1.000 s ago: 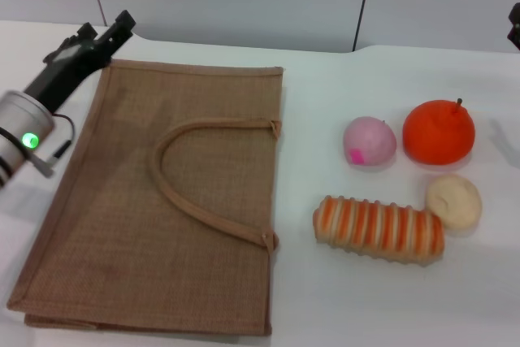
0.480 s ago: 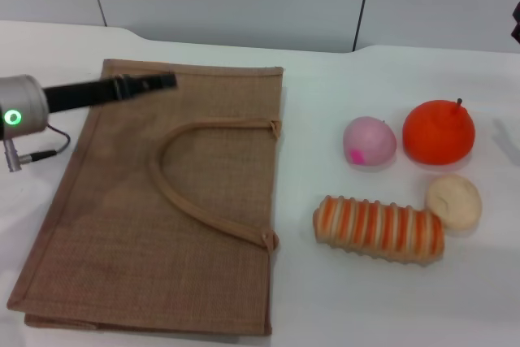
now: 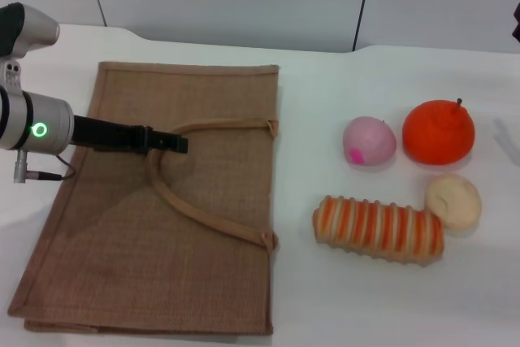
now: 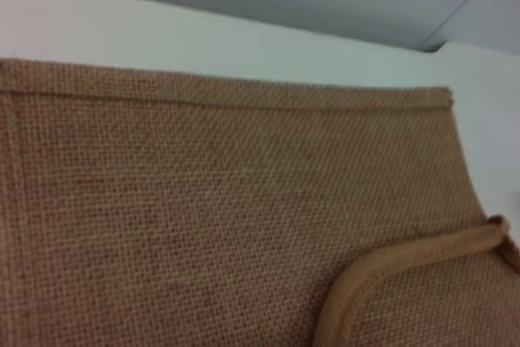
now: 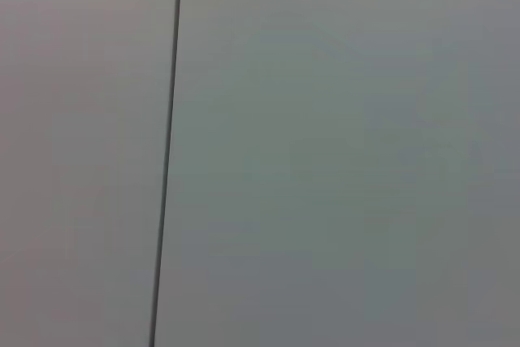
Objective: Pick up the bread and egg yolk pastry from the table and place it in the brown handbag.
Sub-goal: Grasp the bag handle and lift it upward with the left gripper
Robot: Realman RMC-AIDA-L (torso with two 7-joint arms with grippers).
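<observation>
The brown handbag point(image 3: 114, 241) lies flat on the white table at the left, its tan handle point(image 3: 207, 215) looped across the top face. My left gripper point(image 3: 177, 143) reaches from the left, low over the bag, its tip at the upper bend of the handle. The left wrist view shows the bag's weave point(image 4: 203, 201) and the handle point(image 4: 390, 270) close up. The striped bread point(image 3: 379, 228) lies to the right of the bag. The pale egg yolk pastry point(image 3: 454, 200) sits just beyond the bread's right end. Only a dark sliver of my right arm point(image 3: 516, 23) shows at the right edge.
A pink ball with a magenta spot point(image 3: 370, 141) and an orange fruit with a stem point(image 3: 439, 132) stand behind the bread and pastry. A grey wall runs along the table's far edge. The right wrist view shows only wall.
My left arm has swung from the bag's far left corner down and rightward across the bag, reaching the handle. The bag's far edge has shifted slightly. The food has not moved.
</observation>
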